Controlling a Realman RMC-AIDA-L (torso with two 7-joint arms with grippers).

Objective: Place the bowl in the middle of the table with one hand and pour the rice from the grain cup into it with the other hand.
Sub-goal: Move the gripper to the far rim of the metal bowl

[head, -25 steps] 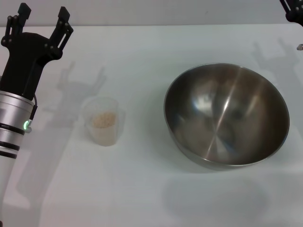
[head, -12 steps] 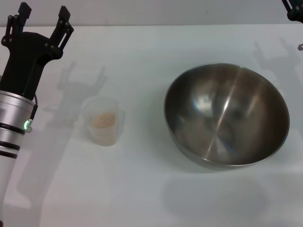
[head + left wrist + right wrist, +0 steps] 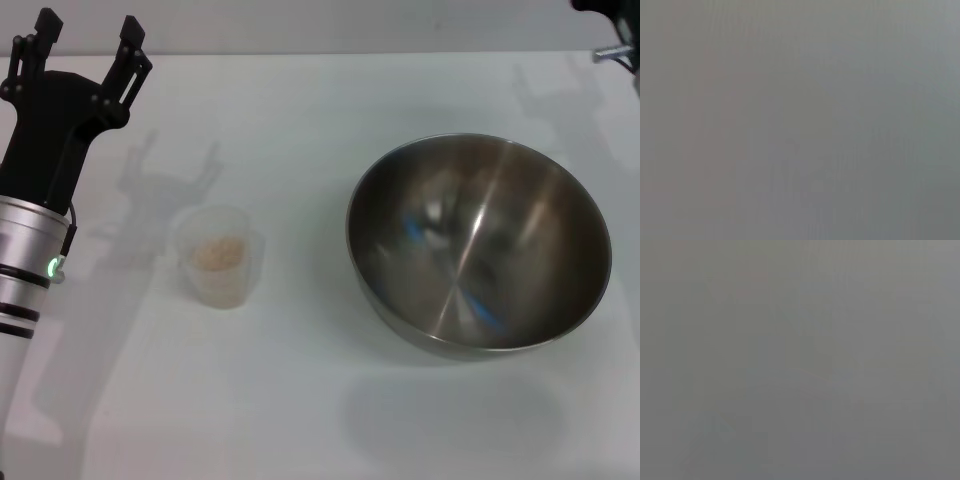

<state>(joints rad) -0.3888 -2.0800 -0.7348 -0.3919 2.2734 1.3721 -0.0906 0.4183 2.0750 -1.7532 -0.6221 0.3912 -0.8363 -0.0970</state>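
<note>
The steel bowl (image 3: 478, 240) stands empty on the right half of the white table (image 3: 300, 400). The translucent grain cup (image 3: 220, 257) stands upright on the left half, with rice (image 3: 218, 252) in it. My left gripper (image 3: 88, 35) is open and empty, raised at the far left, behind and to the left of the cup. Only a small dark part of my right arm (image 3: 603, 8) shows at the top right corner, behind the bowl. Both wrist views show plain grey and none of these things.
The table's far edge (image 3: 330, 52) runs along the top of the head view. Shadows of the two grippers fall on the table behind the cup and behind the bowl.
The right arm's visible part has shifted a little at the top right corner, and reflections inside the bowl have changed. The left gripper, cup and bowl have stayed put.
</note>
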